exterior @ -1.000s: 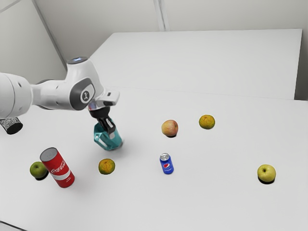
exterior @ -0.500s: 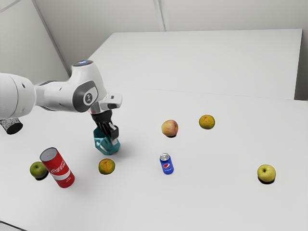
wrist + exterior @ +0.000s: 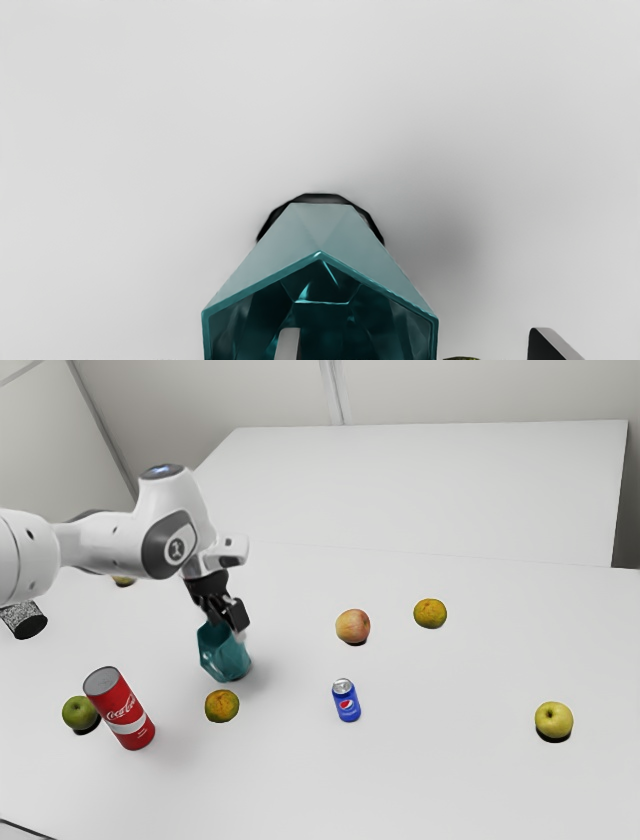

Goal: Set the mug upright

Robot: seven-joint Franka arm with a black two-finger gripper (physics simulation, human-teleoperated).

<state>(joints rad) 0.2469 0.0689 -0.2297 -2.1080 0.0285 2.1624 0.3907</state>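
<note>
Teal faceted mug: As far as I can judge from my station, the teal faceted mug [image 3: 225,652] stands mouth up on the white desk [image 3: 450,700], as the task wants; whether its base sits quite flat, I can't tell.
Black end effector: its fingers [image 3: 288,345] are apart, clamped on nothing; the end effector [image 3: 415,328] is at the rim, one finger over or inside the mouth, the other outside the wall.
Rim risk: any sideways drift could hook the inner finger on the wall and topple the mug; closing off-centre could drag it.
Neighbour risk: a fall toward six o'clock could hit the mottled orange fruit [image 3: 222,706]; toward eight, the red Coca-Cola can [image 3: 120,708].
Exterior view: gives me the mug's stance and both neighbours' spacing.
Wrist view: gives me the hollow and how the fingers straddle the wall.
</note>
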